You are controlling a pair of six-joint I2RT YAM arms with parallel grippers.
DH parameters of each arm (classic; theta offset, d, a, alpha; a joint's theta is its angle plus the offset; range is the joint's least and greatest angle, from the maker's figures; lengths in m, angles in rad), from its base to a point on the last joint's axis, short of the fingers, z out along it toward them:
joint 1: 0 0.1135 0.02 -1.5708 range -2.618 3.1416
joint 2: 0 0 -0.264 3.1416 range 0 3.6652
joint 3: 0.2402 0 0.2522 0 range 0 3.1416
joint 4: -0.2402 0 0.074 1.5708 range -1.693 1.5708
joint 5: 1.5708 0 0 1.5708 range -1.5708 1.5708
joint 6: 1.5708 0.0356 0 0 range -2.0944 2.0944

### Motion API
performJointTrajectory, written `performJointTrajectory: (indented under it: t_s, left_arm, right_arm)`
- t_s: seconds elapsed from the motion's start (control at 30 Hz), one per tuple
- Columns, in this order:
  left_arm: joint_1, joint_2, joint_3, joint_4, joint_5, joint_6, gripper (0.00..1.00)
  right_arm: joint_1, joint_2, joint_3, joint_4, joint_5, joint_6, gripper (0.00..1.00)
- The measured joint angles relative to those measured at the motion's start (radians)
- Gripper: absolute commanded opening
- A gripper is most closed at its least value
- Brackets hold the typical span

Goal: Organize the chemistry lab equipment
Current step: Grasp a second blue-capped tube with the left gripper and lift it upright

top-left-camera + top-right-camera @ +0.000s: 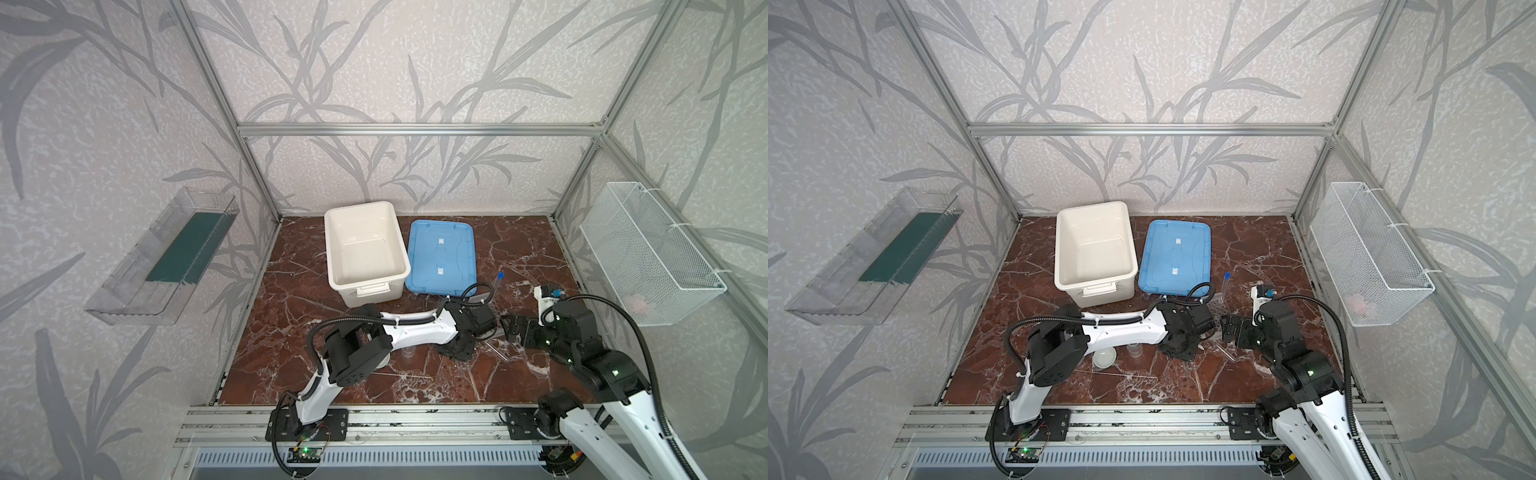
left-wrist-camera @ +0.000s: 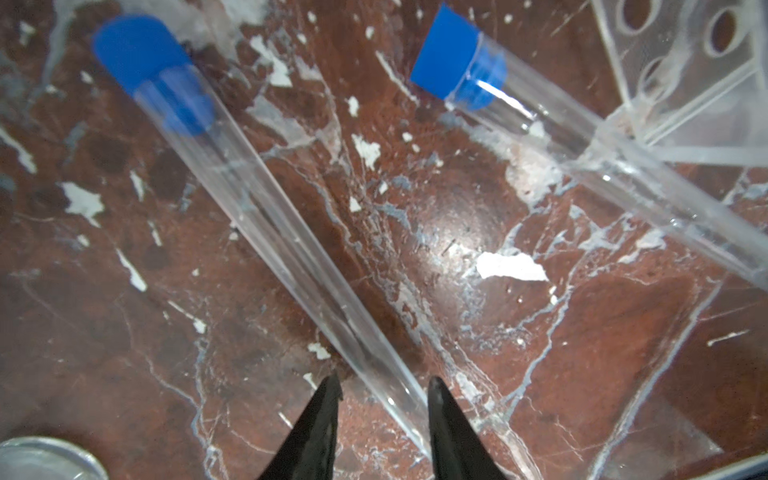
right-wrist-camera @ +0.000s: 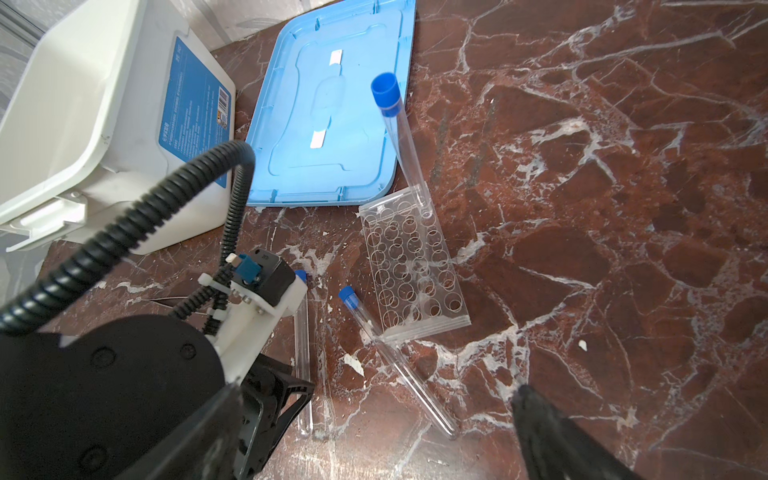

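Centrally on the desk (image 3: pixel 602 249), red-brown marble veined white: clear rack (image 3: pixel 411 266), rows of round holes, one clear blue-capped tube (image 3: pixel 401 137) standing in a corner hole on the far-edge side. Toward the front edge, a second tube (image 3: pixel 395 361) lying just beside the rack's corner, a third tube (image 2: pixel 266 216) inside the left hand (image 2: pixel 384 382), gap narrow, not visibly touched. Wide and holding nothing, the right hand (image 3: pixel 380 392). At the far edge, white bin (image 3: pixel 83 104), blue label (image 3: pixel 195 108), print too small to read.
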Motion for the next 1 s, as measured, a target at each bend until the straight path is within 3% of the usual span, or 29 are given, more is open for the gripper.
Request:
performJointTrajectory:
  t_s: [0.43, 0.67, 0.73, 1.0]
  left_arm:
    - [0.031, 0.029, 0.049, -0.032, -0.008, 0.021, 0.25]
    - [0.072, 0.046, 0.061, -0.036, -0.024, 0.040, 0.25]
    - [0.076, 0.046, 0.061, -0.039, -0.027, 0.047, 0.30]
    - [0.022, 0.034, 0.036, -0.054, -0.026, 0.051, 0.31]
  right_arm:
    - [0.000, -0.006, -0.001, 0.000, 0.000, 0.000, 1.00]
    - [0.000, -0.009, -0.004, 0.001, 0.000, 0.000, 0.99]
    - [0.000, -0.009, -0.004, 0.000, 0.000, 0.000, 0.99]
    - [0.000, -0.009, -0.004, 0.001, 0.000, 0.000, 0.99]
